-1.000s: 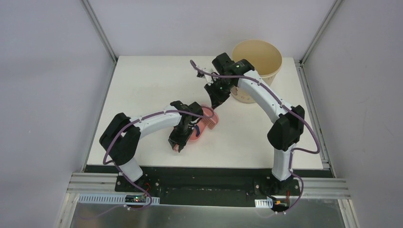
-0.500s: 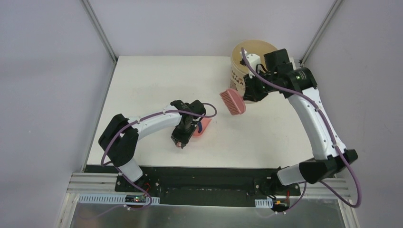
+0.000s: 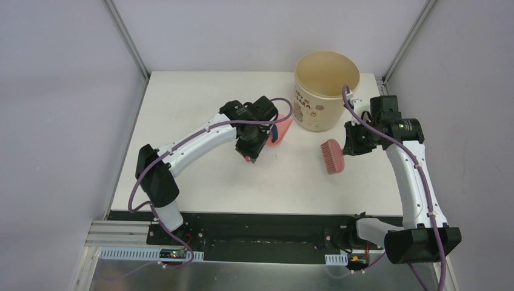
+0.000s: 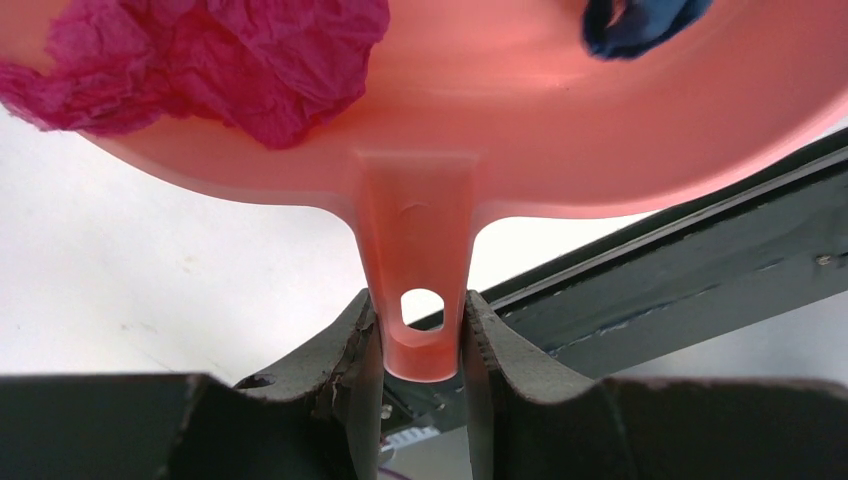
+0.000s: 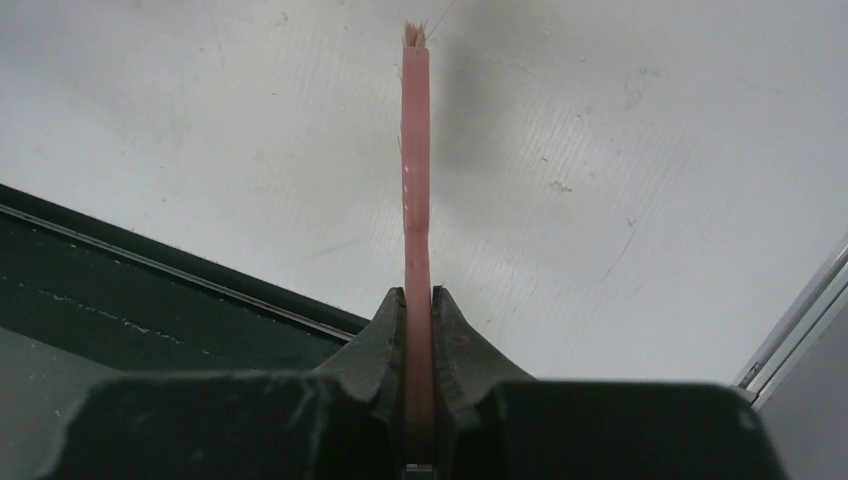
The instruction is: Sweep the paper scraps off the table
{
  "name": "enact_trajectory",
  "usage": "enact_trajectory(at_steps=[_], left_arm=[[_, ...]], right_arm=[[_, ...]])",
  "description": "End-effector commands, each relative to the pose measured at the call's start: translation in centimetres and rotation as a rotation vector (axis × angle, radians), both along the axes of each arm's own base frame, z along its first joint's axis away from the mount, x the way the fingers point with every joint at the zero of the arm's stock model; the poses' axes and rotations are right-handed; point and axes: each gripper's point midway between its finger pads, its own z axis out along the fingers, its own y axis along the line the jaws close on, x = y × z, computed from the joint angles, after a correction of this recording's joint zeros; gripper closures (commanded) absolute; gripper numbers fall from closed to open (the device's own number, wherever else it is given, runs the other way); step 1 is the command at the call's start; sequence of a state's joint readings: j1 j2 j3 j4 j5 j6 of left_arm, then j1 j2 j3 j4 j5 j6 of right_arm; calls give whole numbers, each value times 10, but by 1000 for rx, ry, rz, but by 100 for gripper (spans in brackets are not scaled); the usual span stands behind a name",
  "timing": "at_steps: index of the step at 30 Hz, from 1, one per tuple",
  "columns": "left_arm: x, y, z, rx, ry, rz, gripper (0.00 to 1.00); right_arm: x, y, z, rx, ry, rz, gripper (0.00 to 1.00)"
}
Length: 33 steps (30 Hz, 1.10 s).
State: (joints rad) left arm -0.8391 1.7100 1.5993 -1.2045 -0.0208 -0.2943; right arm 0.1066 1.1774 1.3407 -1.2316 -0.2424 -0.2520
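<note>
On my left, the left gripper (image 4: 418, 345) is clamped on the tab handle of the pink dustpan (image 4: 520, 130). In the left wrist view both fingers (image 4: 350, 350) press against the handle's 2 sides, right at its hanging hole. The pan looks lifted clear of the table (image 3: 200, 103), out past the middle of the white top. Its bowl sits just beside the left wall of the tan tub (image 3: 312, 115), and from the top view I cannot tell whether they touch.

The paper scraps I can see are in the pan. 1 crumpled magenta scrap (image 4: 200, 60) fills the left part of the bowl, and 1 dark blue scrap (image 4: 640, 20) sits at its right edge, apart from the magenta one. Below the pan, the wrist camera shows white tabletop and the black strip (image 4: 700, 265) along its edge.

Further right, in front of the tub, the pink brush (image 3: 332, 156) hangs over the table, well apart from the dustpan. The right gripper (image 5: 418, 300) is closed tight on its handle, with the 2 fingers (image 5: 385, 330) squeezing it flat between them. In the right wrist view the brush shows edge-on as a thin pink blade running straight up from the fingers, with a few bristle tips at its far end and a soft shadow on the table beside it.
</note>
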Motion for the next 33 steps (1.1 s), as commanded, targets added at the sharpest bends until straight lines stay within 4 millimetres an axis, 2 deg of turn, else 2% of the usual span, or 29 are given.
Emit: enact_trajectory(at_steps=[1, 5, 9, 17, 23, 29, 33], left_arm=[[15, -30, 40, -57, -52, -58, 100], [29, -64, 66, -113, -98, -101, 100], [40, -102, 89, -230, -119, -133, 100], [63, -171, 117, -468, -156, -171, 100], [94, -215, 150, -718, -229, -183, 100], [132, -251, 175, -1091, -38, -109, 100], [152, -266, 206, -1359, 107, -77, 100]], right_arm=[[7, -22, -6, -4, -40, -126, 100], [17, -41, -24, -45, -32, -202, 100], [21, -51, -39, -46, 8, -262, 100], [23, -40, -57, 62, 49, -282, 100], [22, -42, -57, 81, 36, -297, 100], [19, -43, -58, 102, 36, -308, 100], [15, -45, -57, 114, 29, -321, 100]])
